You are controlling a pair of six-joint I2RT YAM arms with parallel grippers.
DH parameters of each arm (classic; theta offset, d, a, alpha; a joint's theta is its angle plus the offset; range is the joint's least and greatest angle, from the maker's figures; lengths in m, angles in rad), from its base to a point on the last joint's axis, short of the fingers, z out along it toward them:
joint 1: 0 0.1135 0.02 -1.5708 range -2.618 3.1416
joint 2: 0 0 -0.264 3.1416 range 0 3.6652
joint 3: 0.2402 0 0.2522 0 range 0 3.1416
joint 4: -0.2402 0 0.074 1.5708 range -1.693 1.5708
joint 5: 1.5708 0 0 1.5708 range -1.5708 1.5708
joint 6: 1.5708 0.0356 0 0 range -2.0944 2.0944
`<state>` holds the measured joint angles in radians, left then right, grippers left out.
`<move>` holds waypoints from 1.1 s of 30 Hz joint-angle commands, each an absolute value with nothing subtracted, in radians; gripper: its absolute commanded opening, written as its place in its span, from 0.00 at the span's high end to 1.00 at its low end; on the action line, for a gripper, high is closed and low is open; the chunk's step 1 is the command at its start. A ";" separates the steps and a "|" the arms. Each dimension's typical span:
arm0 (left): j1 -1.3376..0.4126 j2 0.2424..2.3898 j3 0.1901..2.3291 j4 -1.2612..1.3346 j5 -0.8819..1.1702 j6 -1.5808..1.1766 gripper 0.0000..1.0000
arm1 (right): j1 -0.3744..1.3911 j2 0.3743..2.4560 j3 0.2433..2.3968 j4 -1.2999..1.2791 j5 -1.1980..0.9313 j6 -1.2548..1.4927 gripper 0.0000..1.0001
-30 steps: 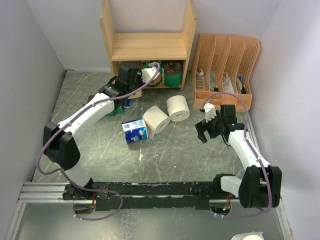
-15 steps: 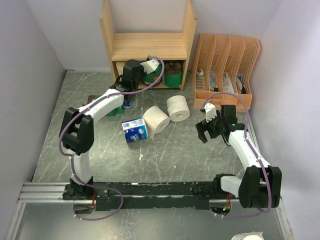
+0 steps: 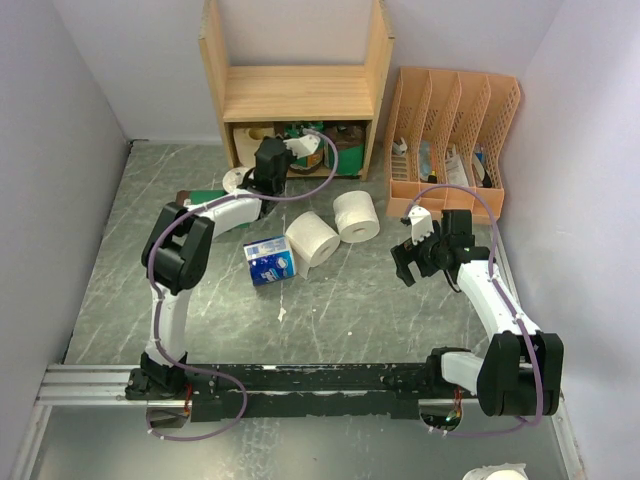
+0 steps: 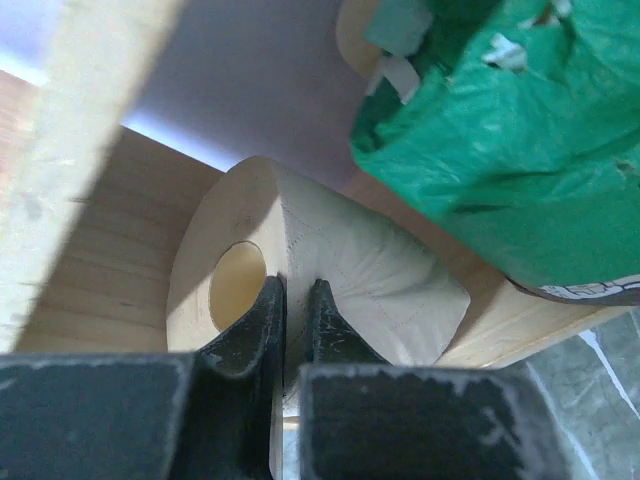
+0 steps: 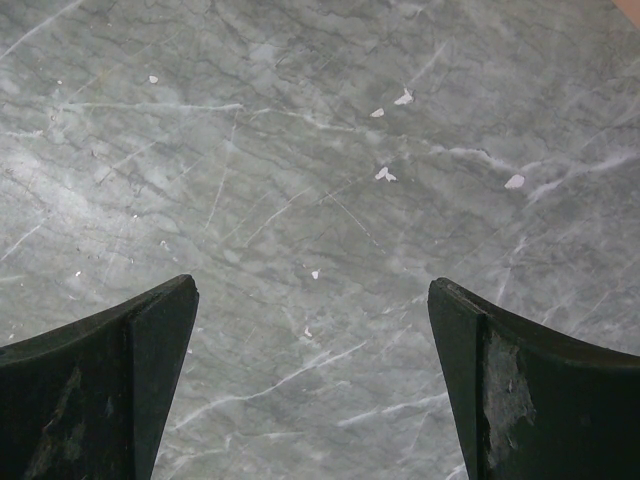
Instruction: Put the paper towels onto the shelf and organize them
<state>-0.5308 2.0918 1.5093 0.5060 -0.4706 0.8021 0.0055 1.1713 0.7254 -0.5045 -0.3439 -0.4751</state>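
Observation:
My left gripper (image 3: 268, 152) reaches into the lower tier of the light wooden shelf (image 3: 300, 92). In the left wrist view it (image 4: 296, 290) is shut on the wall of a cream-white paper towel roll (image 4: 370, 265), which stands on end on the shelf board (image 4: 110, 260) beside a green-wrapped roll (image 4: 500, 130). Two white rolls (image 3: 312, 238) (image 3: 356, 214) and a blue-and-white wrapped roll (image 3: 269, 260) lie on the floor. My right gripper (image 3: 405, 262) is open and empty over bare floor (image 5: 310, 200).
A peach slotted file organizer (image 3: 450, 140) stands right of the shelf. A white roll (image 3: 238, 179) and green and dark items (image 3: 200, 196) lie under my left arm. Grey walls close in left and right.
My left arm has stretched forward and carried the roll from in front of the shelf into its lower tier. The right arm has not moved.

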 commanded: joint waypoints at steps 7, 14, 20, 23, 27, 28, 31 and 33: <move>-0.526 2.214 1.630 0.611 -0.514 0.834 0.87 | -0.009 1.179 0.715 -0.493 -0.337 -0.483 0.00; -0.525 2.182 1.649 0.549 -0.503 0.800 0.06 | -0.013 1.174 0.715 -0.495 -0.342 -0.485 0.00; -0.531 2.063 1.611 0.446 -0.479 0.740 0.00 | -0.014 1.172 0.715 -0.495 -0.342 -0.487 0.00; -0.547 1.979 1.563 0.393 -0.464 0.714 0.00 | -0.012 1.171 0.716 -0.495 -0.342 -0.486 0.00; -0.583 1.842 1.491 0.289 -0.426 0.682 0.00 | -0.014 1.167 0.716 -0.497 -0.345 -0.486 0.00; -0.593 1.813 1.482 0.236 -0.407 0.668 0.01 | -0.013 1.166 0.717 -0.498 -0.346 -0.486 0.00; -0.615 1.714 1.481 -0.004 -0.298 0.597 0.01 | -0.014 1.163 0.719 -0.503 -0.352 -0.488 0.00; -0.614 1.649 1.492 -0.197 -0.199 0.516 0.01 | -0.015 1.161 0.719 -0.506 -0.353 -0.490 0.00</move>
